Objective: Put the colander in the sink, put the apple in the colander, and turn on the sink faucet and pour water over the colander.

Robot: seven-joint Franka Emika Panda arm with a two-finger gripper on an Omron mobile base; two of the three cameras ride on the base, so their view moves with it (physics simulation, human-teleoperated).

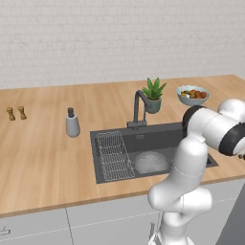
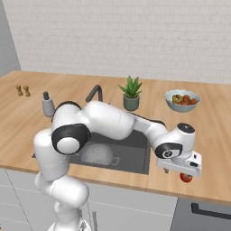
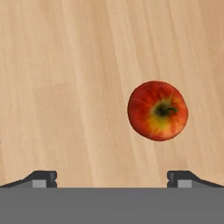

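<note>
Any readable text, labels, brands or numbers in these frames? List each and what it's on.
None: no text, label, brand or number is readable in any view.
The grey soap bottle carries no visible label.
The small round red apple on the wooden counter has no sticker.
The round grey perforated metal colander, the dark grey sink and the slim dark faucet are unmarked.

Red apple (image 3: 158,110) on wooden counter (image 3: 65,87) — end effector (image 3: 112,179) spread wide, empty.
</note>
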